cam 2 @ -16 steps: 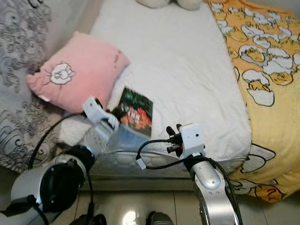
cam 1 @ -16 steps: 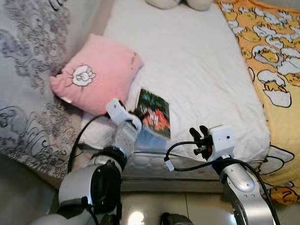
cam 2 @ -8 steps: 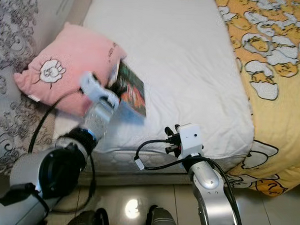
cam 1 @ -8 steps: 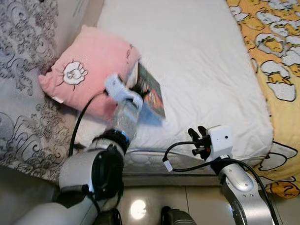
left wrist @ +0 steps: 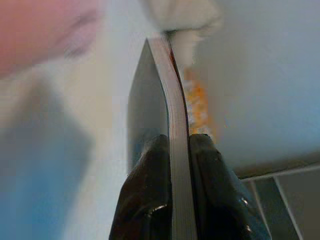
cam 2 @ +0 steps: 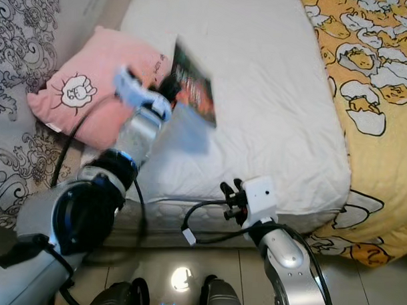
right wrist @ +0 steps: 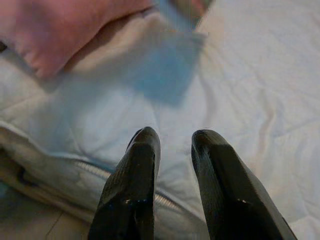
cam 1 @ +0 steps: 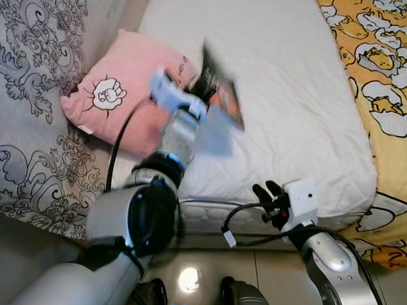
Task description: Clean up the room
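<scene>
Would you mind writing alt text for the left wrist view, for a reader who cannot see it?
The left gripper holds a thin book edge-on, its jaws clamped on either cover. Behind it lie the white mattress, a blurred pink pillow and a strip of tiled floor.

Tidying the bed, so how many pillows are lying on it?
1: a pink square pillow with a white cartoon patch on the white mattress, beside the grey patterned fabric. Others may be out of frame.

1. One book [cam 1: 221, 93], above the mattress, just right of the pillow.
2. One pink pillow [cam 1: 122, 99], at the mattress's left edge.
3. One yellow duck-print blanket [cam 1: 386, 78], along its right edge.
4. Two grippers: left gripper [left wrist: 175, 150], right gripper [right wrist: 172, 145].
</scene>
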